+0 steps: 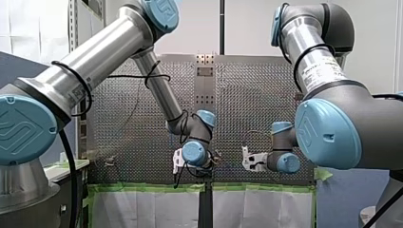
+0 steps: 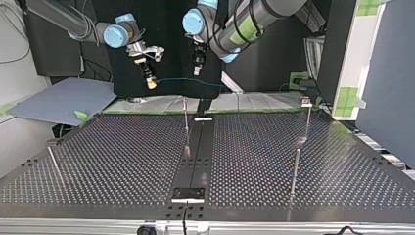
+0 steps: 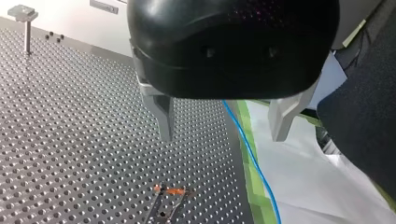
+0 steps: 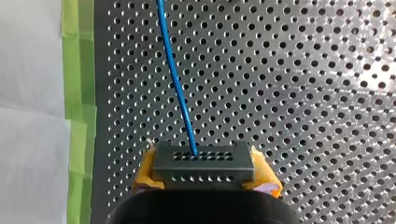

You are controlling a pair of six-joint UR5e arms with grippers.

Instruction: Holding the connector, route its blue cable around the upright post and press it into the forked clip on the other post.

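Right claw [image 4: 203, 179]: clamped on the connector [image 4: 201, 161], yellow pads [image 4: 145, 172] pressed against its two ends
Connector: small dark grey block with rows of tiny holes, held square between the pads, raised above the perforated table [image 4: 289, 84]
Blue cable [image 4: 173, 79]: leaves the middle of the connector's face, runs straight ahead of the right claw, near the green tape [image 4: 79, 70] along the table's edge
Left claw [image 3: 223, 126]: metal fingers [image 3: 164, 119] spread wide apart, gripping nothing, with the cable running under the gap between them, untouched
Forked clip [image 3: 169, 198]: below and ahead of the left claw's fingers, orange-tipped prongs, near the cable but apart from it, nothing seated in it yet
Upright post [image 3: 27, 25]: flat-capped, well apart from the left claw, on the side away from the cable
Feel of the cable: judged thin, light and limp with a little spring, likely to sag and trail wherever the connector leads, likely to pop out of the fork unless pushed fully down
Feel of the connector: judged rigid, light, smooth-sided, safe under a firm squeeze
Where to hold: connector by its ends, as now; for the pressing, cable pinched just beside the clip, never tugged where it enters the block
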